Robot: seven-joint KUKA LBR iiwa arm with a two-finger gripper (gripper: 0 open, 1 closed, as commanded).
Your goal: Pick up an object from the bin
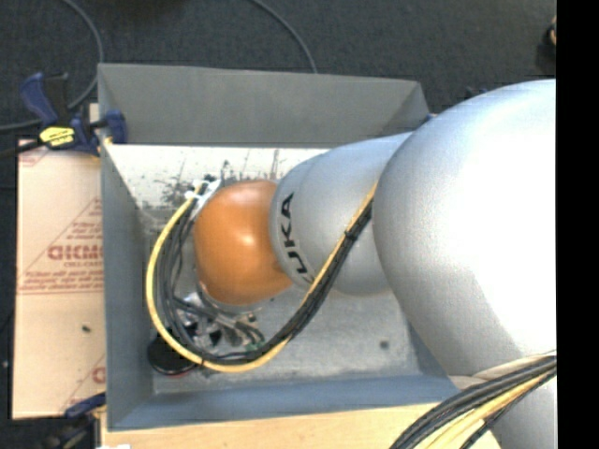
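Most of what you would want to check is covered here. The arm (pixel 449 213) comes in from the right, and its broad silver body lies across the right half of the grey bin (pixel 262 110), hiding everything beneath it from you. The bare floor (pixel 374 340) you can see is a speckled strip along the lower side and a patch by the upper-left wall. The orange cover (pixel 239 246) on the wrist sits over the middle-left of the bin and blocks your view straight down onto the gripper (pixel 213 330). The gripper appears as a cluster of grey metal and dark parts just below the cover, low in the bin's lower-left area. A loop of yellow and black cables (pixel 153 274) curves around the left of the cover and under the gripper, crossing in front of it and making its outline hard to read. You cannot tell whether the claw is open or closed, nor whether it holds anything. The thing nearest to it is a dark roundish object (pixel 165 359), small and flat, lying on the floor in the lower-left corner of the bin, just beside the gripper at its lower left. The cable loop cuts across the object's right edge, so you cannot tell whether the gripper touches it. What kind of thing it is you cannot make out.
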